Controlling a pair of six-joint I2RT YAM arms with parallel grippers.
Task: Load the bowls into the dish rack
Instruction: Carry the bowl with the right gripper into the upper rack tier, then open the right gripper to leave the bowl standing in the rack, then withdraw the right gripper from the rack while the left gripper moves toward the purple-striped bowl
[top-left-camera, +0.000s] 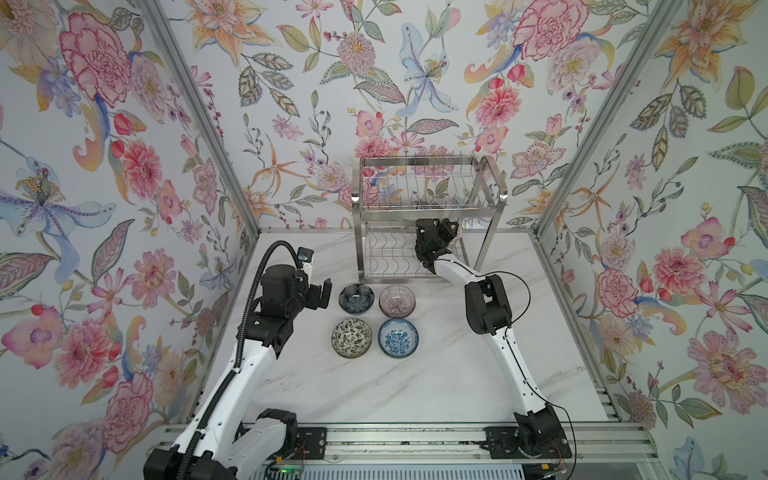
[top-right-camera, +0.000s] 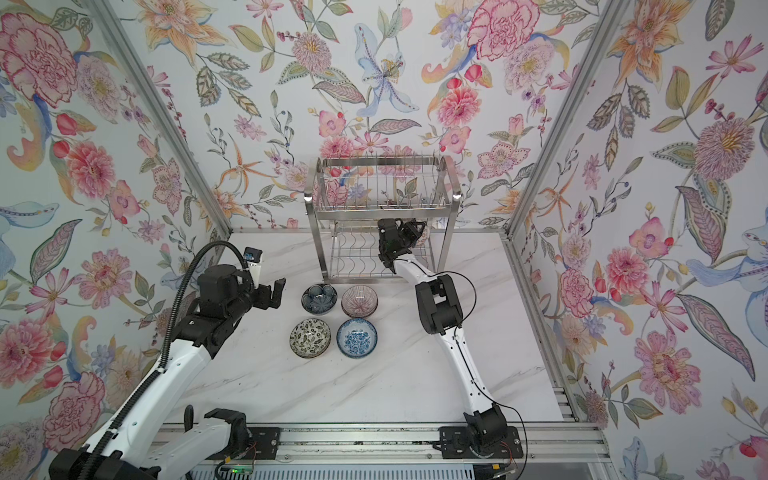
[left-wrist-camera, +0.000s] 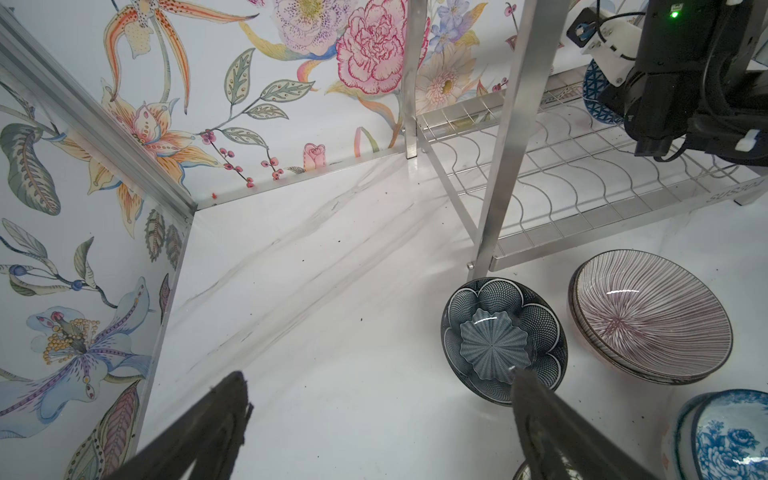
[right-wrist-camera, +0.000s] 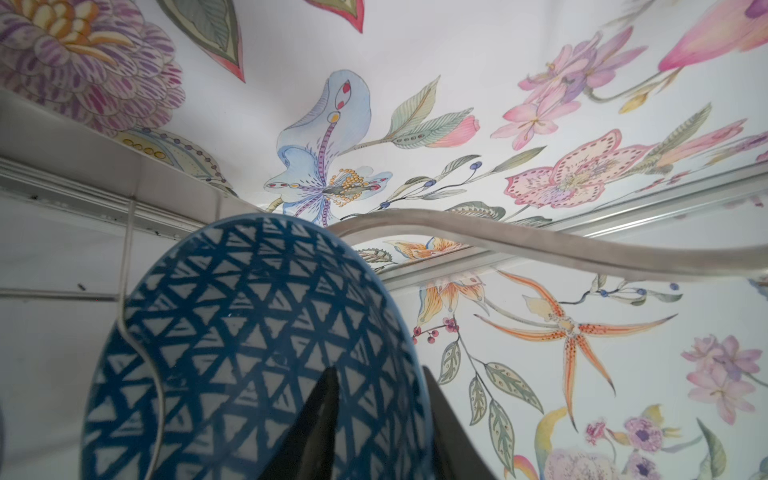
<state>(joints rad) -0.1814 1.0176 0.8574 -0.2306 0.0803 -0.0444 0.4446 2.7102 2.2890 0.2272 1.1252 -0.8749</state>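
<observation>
Blue-triangle bowl (right-wrist-camera: 257, 324) in dish rack (top-left-camera: 428, 214) at twelve o'clock, right gripper (right-wrist-camera: 378, 374) astride its rim, grip unclear, left gripper (left-wrist-camera: 378, 376) spread wide, empty, table (top-left-camera: 374, 395) open at six o'clock.

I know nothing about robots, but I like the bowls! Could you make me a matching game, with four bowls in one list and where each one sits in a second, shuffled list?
Bowls
1. blue-triangle bowl
2. purple-lined bowl
3. blue floral bowl
4. black-and-white leaf bowl

Places
A. on the table, row farther from the dish rack, left
B. on the table, row next to the dish rack, right
C. in the lower tier of the dish rack
D. on the table, row farther from the dish rack, right

Pairs: 1-C, 2-B, 3-D, 4-A
</observation>
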